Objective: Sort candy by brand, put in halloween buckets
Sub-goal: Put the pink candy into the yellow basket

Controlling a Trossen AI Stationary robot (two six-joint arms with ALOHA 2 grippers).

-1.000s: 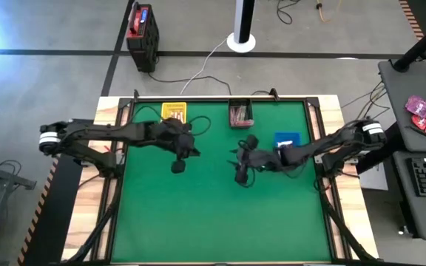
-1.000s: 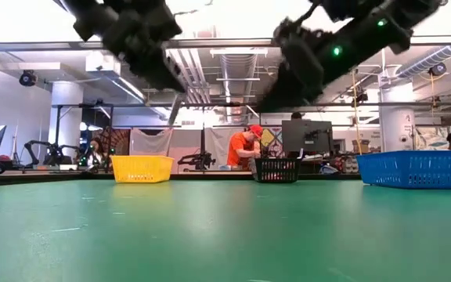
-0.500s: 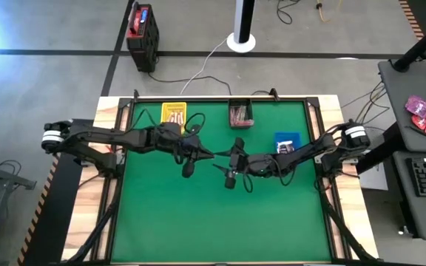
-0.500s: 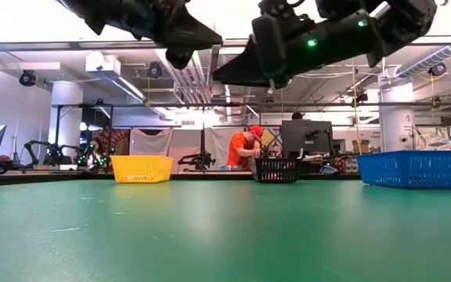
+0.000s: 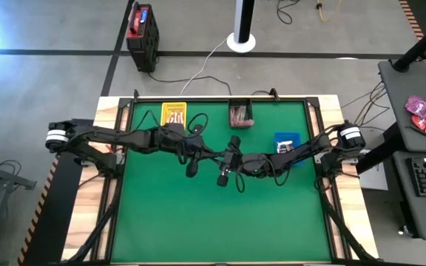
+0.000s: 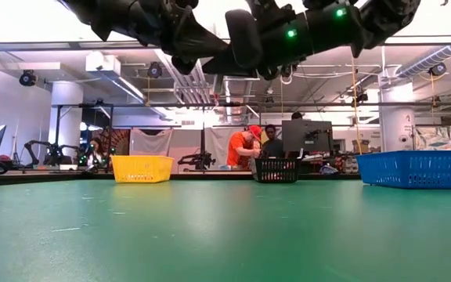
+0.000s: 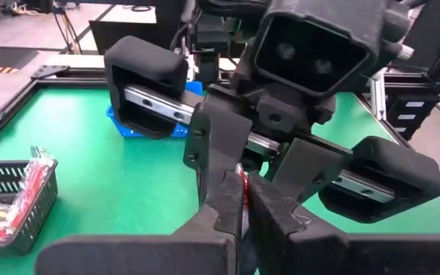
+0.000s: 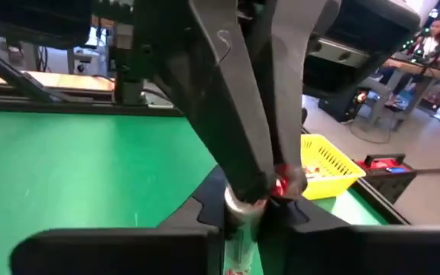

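Both grippers meet in mid-air above the middle of the green table (image 5: 198, 222). A small candy (image 7: 241, 176) in a red and silver wrapper sits between them. My left gripper (image 5: 211, 156) comes from the table's left and is shut on it. My right gripper (image 5: 219, 158) comes from the right and is also shut on it. Along the far side stand the yellow bucket (image 5: 173, 113) and the black bucket (image 5: 240, 114), both with candy inside, and the blue bucket (image 5: 287, 140) stands at the right. My left gripper pinches the candy's red end (image 8: 282, 186) between its two fingertips, reaching roughly level from the table's left. The candy is lifted clear, high above the table. My right gripper pinches the candy's silver end (image 8: 239, 218) between its two fingers, coming roughly level from the table's right, opposite the left fingers. Its own fingers hide most of the wrapper.
In the low view the yellow bucket (image 6: 142, 168), black bucket (image 6: 276, 169) and blue bucket (image 6: 413, 168) line the far edge. People (image 6: 245, 147) stand at a desk beyond the table. A black-and-red box (image 5: 142, 28) sits on the floor behind it.
My left gripper has moved toward the table's right and my right gripper toward its left, until the two met over the middle. The right fingers, wide apart before, have shut on the candy that the left gripper holds.
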